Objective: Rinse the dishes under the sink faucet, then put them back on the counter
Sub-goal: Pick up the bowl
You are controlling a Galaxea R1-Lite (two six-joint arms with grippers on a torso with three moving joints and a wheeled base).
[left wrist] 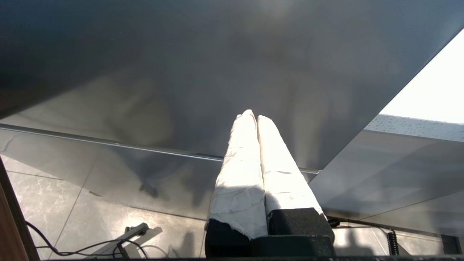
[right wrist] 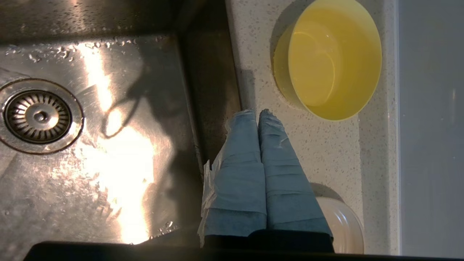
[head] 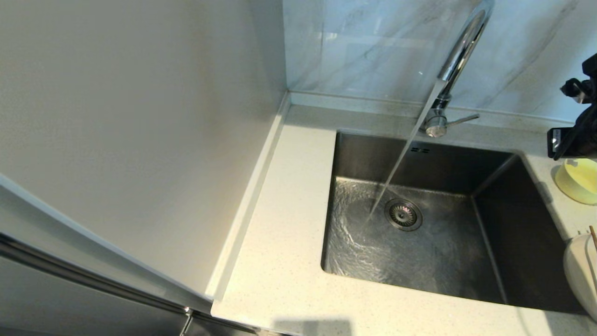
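Water runs from the chrome faucet into the steel sink, landing beside the round drain. On the counter right of the sink stands the pale yellow bowl, upright and empty. The off-white plate lies nearer the front, with a brown chopstick tip on it. My right gripper hovers shut and empty over the counter strip between the sink's edge and the bowl, touching neither; the plate lies partly behind its fingers. My left gripper is parked, shut and empty, low down by a grey cabinet front.
A plain grey side panel walls off the left of the counter. Behind the sink rise the low back edge and the grey-veined marble wall. The faucet's lever points right. Cables lie on the tiled floor.
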